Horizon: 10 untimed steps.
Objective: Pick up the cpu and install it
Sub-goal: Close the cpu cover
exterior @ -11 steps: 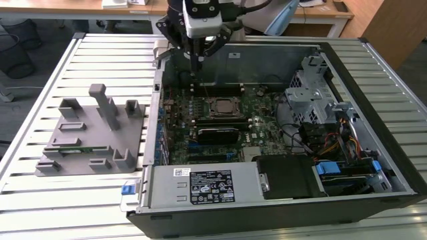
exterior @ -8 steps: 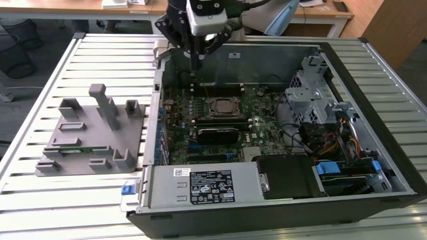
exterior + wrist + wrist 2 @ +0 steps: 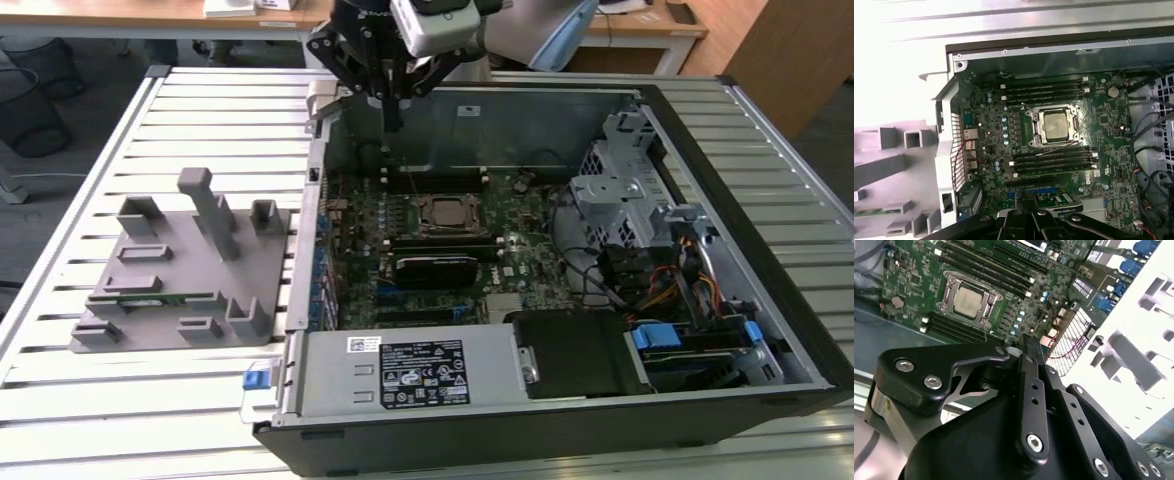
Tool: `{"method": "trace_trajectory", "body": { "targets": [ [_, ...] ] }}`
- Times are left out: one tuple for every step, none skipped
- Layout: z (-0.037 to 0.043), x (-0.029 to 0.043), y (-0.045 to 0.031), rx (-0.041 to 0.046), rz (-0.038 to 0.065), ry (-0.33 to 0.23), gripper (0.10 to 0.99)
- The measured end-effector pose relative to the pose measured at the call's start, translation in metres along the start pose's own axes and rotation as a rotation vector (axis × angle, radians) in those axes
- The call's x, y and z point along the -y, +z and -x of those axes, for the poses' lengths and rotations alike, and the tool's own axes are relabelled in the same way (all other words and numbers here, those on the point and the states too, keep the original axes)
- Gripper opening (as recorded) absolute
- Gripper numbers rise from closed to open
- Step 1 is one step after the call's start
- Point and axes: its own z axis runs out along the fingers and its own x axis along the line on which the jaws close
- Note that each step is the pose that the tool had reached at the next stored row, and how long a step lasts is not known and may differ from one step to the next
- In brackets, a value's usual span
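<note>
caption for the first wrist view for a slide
The cpu seated in its socket on the green board inside the open computer case.

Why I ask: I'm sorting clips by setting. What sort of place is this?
Probably a robotics lab or workshop: an open computer case lies on a slatted metal table, with a grey parts fixture beside it and desks behind.

In the second wrist view the bulk of the gripper hides much of the case — and the grey holder is glared white, slots unreadable.
</note>
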Motion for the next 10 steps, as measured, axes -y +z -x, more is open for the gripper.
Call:
{"method": "trace_trajectory", "body": {
  "targets": [
    [0.0000,0.0000,-0.0005,-0.0003,0.000,-0.010,0.106],
    [0.0000,-0.0001,-0.0008,-0.0004,0.001,-0.018,0.106],
    [0.0001,-0.0001,-0.0011,-0.0006,0.001,-0.024,0.106],
    [0.0001,-0.0002,-0.0012,-0.0006,0.001,-0.028,0.106],
    [0.0001,-0.0002,-0.0012,-0.0006,0.001,-0.029,0.106],
    [0.0001,-0.0002,-0.0012,-0.0006,0.001,-0.029,0.106],
    [0.0001,-0.0002,-0.0013,-0.0007,0.001,-0.029,0.106],
    [0.0001,-0.0002,-0.0013,-0.0007,0.001,-0.029,0.106],
    [0.0001,-0.0002,-0.0013,-0.0008,0.001,-0.029,0.106],
    [0.0001,-0.0002,-0.0013,-0.0007,0.001,-0.029,0.106]
  ]
}}
